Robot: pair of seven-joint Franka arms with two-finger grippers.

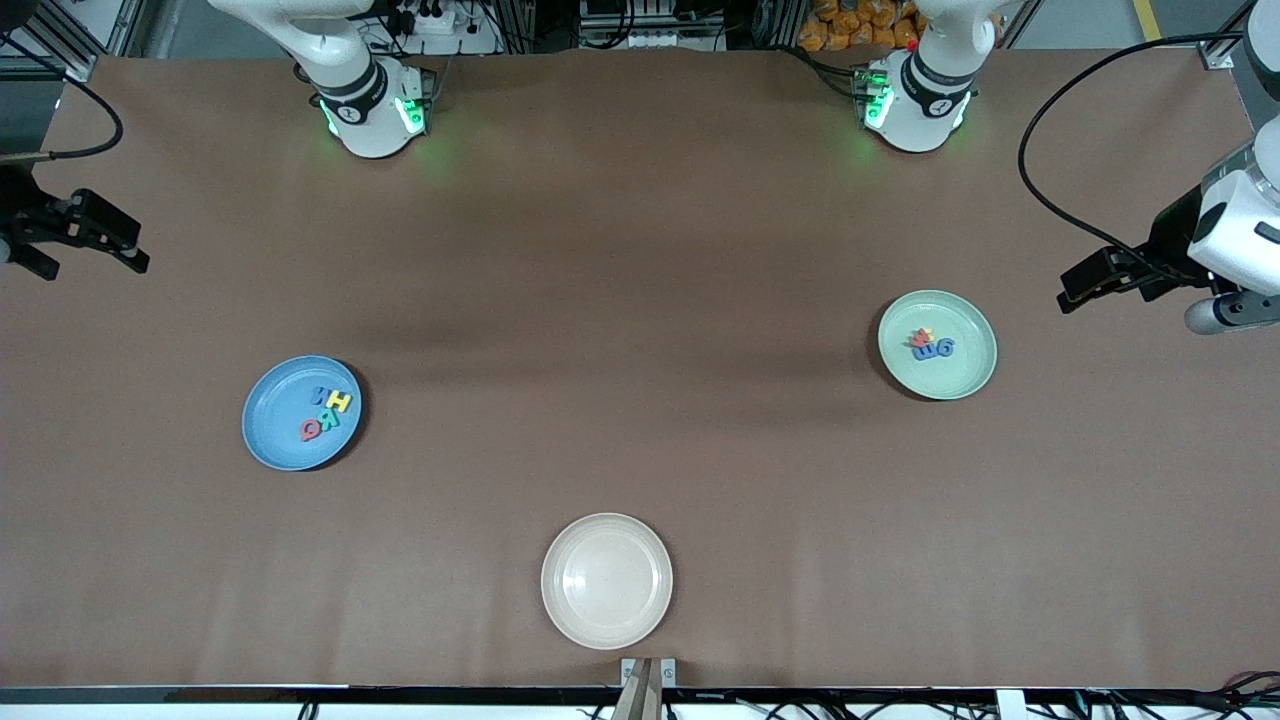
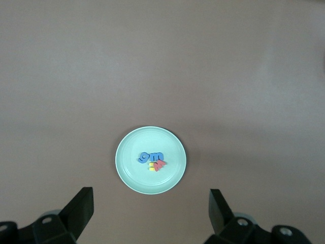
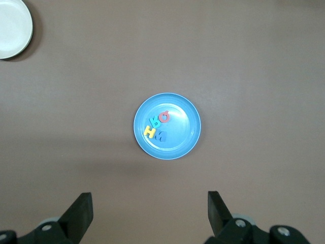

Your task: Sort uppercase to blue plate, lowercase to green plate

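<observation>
Uppercase foam letters (image 1: 327, 412) lie clustered in the round blue plate (image 1: 275, 425) toward the right arm's end of the tabletop (image 1: 640, 300). Lowercase letters (image 1: 930, 345) sit in the green plate (image 1: 965, 375). Both left hand (image 1: 1100, 280) and right hand (image 1: 95, 245) hang with fingers apart over the tabletop's end edges.

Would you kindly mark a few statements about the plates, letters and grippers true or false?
1. The blue plate holds four letters. True.
2. The cream plate holds a red letter. False: it holds no letters.
3. The green plate lies toward the left arm's end of the table. True.
4. The left gripper grips a letter. False: its fingers are open, holding nothing.
5. The right gripper is open. True.
</observation>
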